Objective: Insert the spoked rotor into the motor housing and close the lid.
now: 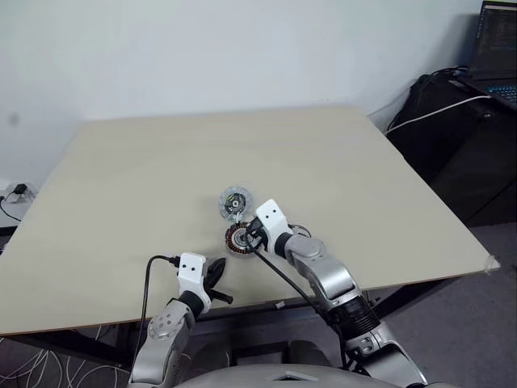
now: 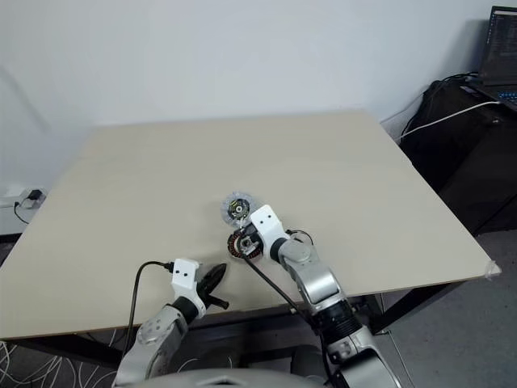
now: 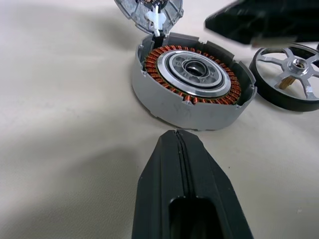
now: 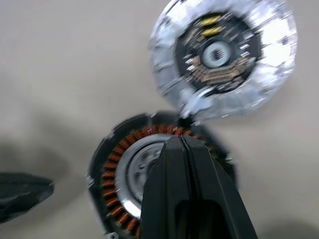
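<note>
The motor housing (image 3: 192, 84), a grey cup with copper-brown windings around a silvery centre, lies open-side up near the table's front edge. The lid (image 4: 222, 55) rests just beyond it, touching its rim, silver-and-black face up. To the housing's right lies the spoked rotor (image 3: 291, 74), black-rimmed with silver spokes, partly behind my right hand. My right gripper (image 1: 252, 237) hovers over the housing's right side, shut and empty. Nearer the front edge, to the housing's left, my left gripper (image 1: 218, 268) points at it, shut on nothing, a short gap away.
The beige table (image 1: 161, 162) stretches far and wide around the parts. A black cable (image 1: 149, 279) runs from my left wrist over the front edge. Dark equipment and a laptop (image 1: 497, 48) stand off the table at the right.
</note>
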Robot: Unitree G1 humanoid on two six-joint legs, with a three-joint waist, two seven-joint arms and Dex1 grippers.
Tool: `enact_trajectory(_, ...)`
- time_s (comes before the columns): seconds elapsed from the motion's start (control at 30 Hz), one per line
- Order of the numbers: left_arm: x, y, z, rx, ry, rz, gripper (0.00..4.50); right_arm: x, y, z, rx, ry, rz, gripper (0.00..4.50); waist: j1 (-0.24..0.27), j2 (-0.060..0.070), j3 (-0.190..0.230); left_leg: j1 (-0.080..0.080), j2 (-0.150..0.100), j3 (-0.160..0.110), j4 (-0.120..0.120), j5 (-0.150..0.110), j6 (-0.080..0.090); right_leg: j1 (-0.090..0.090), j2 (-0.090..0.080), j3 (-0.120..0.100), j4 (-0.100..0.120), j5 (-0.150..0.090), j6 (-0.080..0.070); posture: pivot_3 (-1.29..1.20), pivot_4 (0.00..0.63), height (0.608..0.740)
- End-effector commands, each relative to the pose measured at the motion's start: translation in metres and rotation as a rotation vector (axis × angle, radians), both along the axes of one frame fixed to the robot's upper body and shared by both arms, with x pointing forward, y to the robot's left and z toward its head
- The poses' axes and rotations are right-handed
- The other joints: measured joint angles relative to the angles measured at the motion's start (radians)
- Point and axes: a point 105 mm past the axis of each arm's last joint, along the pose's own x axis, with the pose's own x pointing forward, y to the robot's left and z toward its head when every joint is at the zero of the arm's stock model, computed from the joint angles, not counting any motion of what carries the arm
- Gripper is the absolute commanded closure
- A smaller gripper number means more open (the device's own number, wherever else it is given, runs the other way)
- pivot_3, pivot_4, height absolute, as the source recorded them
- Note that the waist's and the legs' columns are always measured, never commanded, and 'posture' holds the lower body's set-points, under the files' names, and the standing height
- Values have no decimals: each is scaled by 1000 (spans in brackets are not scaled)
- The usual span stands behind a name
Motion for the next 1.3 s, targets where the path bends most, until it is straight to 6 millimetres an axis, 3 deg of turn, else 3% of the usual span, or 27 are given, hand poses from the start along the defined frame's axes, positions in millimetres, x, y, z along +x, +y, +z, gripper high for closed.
enact_trajectory(0.03, 7, -3, 16, -17, -63, -5, 4500, 2, 13, 9, 8, -28, 45, 4473, 0, 0, 0, 0, 0, 0, 0, 0, 0, 0, 0, 0, 0, 0, 0, 0, 0, 740)
enact_trajectory(0.37, 6, -3, 16, -15, -61, -5, 4500, 8, 10, -1, -13, -12, 28, 4473, -2, 0, 0, 0, 0, 0, 0, 0, 0, 0, 0, 0, 0, 0, 0, 0, 0, 740)
enact_trajectory(0.87, 6, -3, 16, -15, -60, -11, 4500, 10, -23, -19, -73, 30, -45, 4473, -6, 2, -2, 0, 0, 0, 0, 0, 0, 0, 0, 0, 1, 0, 0, 0, 0, 740)
enact_trajectory(1.13, 6, -4, 16, -16, -57, -21, 4500, 12, -7, 8, 17, -51, -12, 4473, -9, 2, -2, 0, 0, 0, 0, 0, 0, 0, 0, 0, 1, 0, 0, 0, 0, 740)
enact_trajectory(1.3, 5, -4, 16, -15, -55, -19, 4500, 12, 5, 12, 33, -57, 11, 4473, -14, 3, -2, 0, 0, 0, 0, 0, 0, 0, 0, 0, 1, 0, 0, 0, 0, 740)
